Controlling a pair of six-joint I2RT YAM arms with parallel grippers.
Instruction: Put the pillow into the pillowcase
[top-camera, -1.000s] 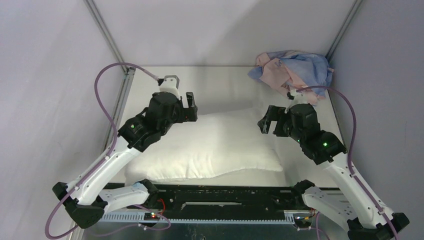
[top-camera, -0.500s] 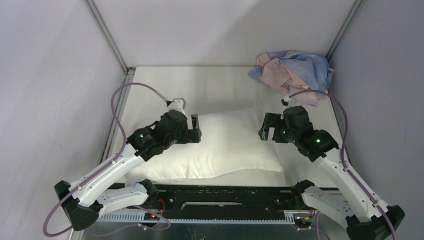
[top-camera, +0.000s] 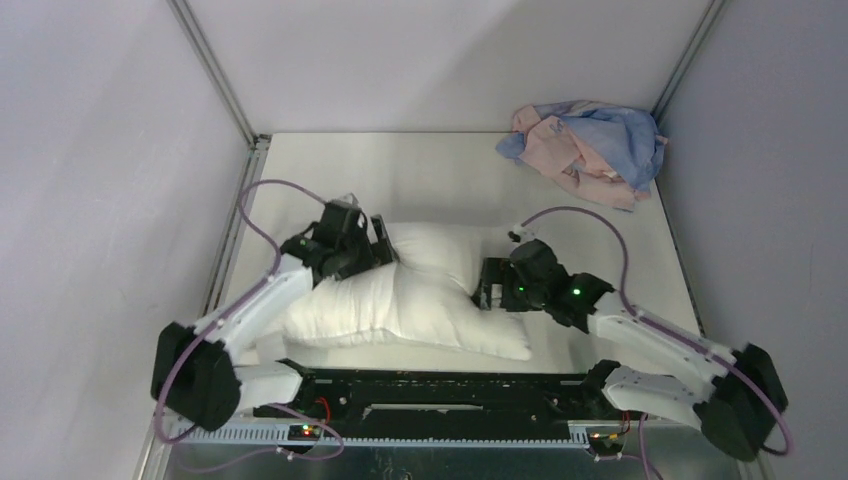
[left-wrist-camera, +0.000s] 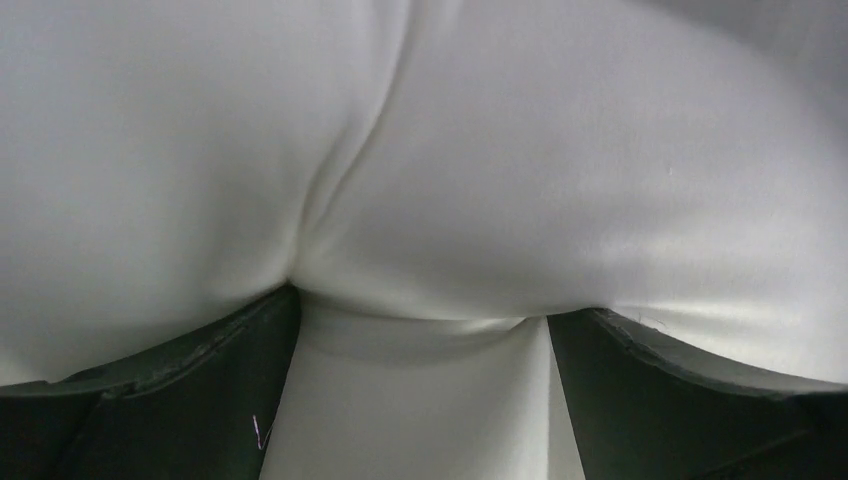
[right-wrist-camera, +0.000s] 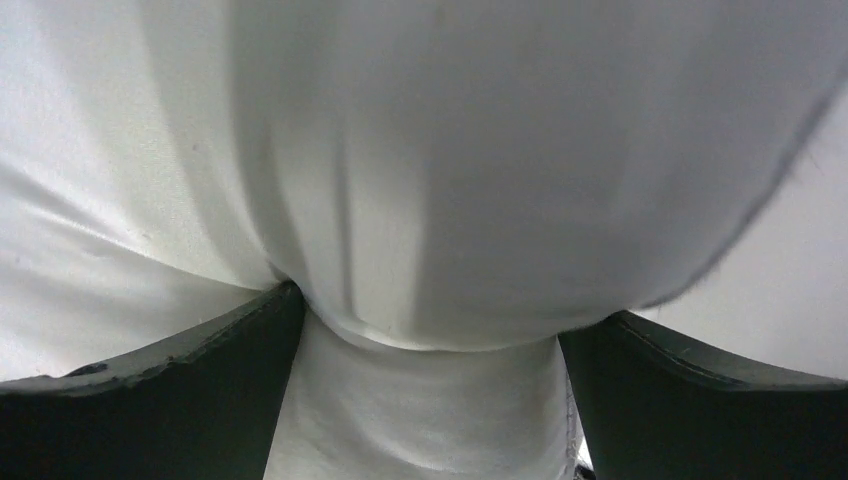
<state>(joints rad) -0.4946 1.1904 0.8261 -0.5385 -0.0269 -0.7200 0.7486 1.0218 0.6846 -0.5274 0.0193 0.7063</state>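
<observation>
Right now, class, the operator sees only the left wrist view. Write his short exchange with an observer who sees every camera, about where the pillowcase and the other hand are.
Operator: I see only white pillow between the open fingers of my left hand. Where is the pillowcase?
Observer: The pillowcase lies crumpled in the far right corner of the table, apart from the pillow.
Operator: And the right hand?
Observer: The right hand is against the pillow's right side, open, with pillow fabric bulging between its fingers.
</observation>
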